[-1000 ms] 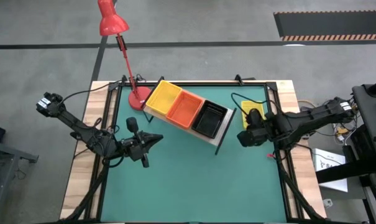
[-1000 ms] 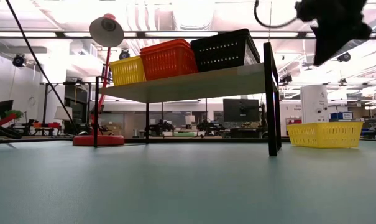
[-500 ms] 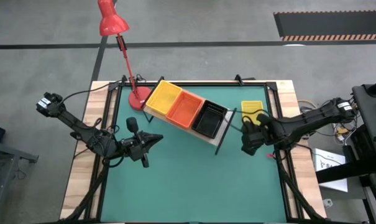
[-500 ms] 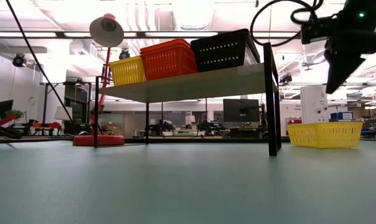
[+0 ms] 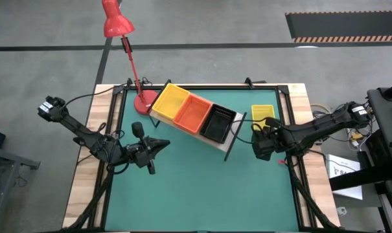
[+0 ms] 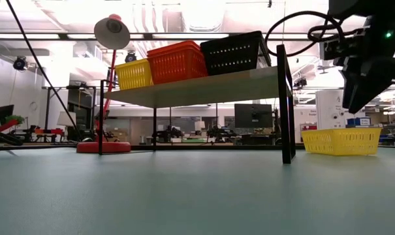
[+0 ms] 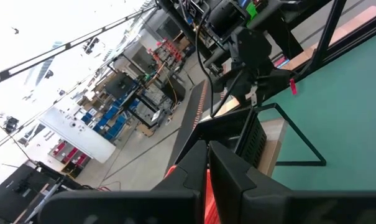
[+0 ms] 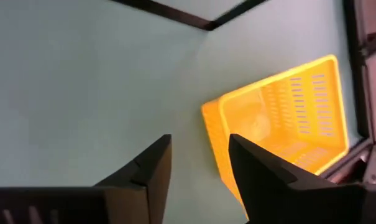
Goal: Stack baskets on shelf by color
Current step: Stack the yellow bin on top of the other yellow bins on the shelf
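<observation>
My right gripper (image 8: 197,163) above green mat (image 5: 196,188), fingers parted by narrow gap, holding nothing. Lone yellow basket (image 5: 263,113) on mat at my 12 o'clock, near table's far right corner. Shelf (image 5: 197,126) at 10 o'clock carries yellow (image 5: 170,98), orange (image 5: 193,112), black (image 5: 219,122) baskets in row. My left gripper (image 5: 158,146) rests closed, empty, at shelf's 7 o'clock.

1. The shelf (image 5: 229,139) stands slanted on the table's far half.
2. Baskets sit side by side on it — one yellow (image 5: 170,99), a stack of orange (image 5: 193,112), a stack of black (image 5: 218,123).
3. Another yellow basket (image 5: 262,112) lies on the mat, right of it.
</observation>
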### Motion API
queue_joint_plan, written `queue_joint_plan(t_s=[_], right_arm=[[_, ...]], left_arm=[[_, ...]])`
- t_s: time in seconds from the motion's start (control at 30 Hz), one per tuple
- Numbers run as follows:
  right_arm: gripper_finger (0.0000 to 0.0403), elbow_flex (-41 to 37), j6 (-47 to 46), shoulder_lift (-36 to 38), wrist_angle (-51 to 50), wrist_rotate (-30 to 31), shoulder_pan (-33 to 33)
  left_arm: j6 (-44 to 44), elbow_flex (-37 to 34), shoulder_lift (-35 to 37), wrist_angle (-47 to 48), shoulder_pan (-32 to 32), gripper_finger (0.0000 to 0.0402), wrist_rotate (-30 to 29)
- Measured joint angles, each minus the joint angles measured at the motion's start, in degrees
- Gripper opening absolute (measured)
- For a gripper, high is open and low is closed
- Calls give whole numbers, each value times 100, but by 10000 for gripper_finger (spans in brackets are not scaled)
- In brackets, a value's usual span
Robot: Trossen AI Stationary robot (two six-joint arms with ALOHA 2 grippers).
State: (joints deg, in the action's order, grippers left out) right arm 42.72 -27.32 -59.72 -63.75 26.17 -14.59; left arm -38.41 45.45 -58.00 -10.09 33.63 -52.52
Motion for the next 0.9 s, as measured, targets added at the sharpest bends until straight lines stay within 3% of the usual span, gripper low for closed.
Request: queue_joint_plan(t_s=[0.3, 0.53, 0.7, 0.9], right_arm=[[185, -250, -492, -2, 94, 90, 0], [184, -459, -1500, -2, 221, 440, 0], [183, -769, -1698, -7, 539, 409, 0], [183, -901, -2646, -7, 603, 895, 2]], left_arm=[[0, 0, 0, 1, 0, 2, 1], [0, 0, 0, 2, 0, 2, 1], [0, 0, 0, 2, 0, 2, 1], [0, 0, 0, 2, 0, 2, -1]])
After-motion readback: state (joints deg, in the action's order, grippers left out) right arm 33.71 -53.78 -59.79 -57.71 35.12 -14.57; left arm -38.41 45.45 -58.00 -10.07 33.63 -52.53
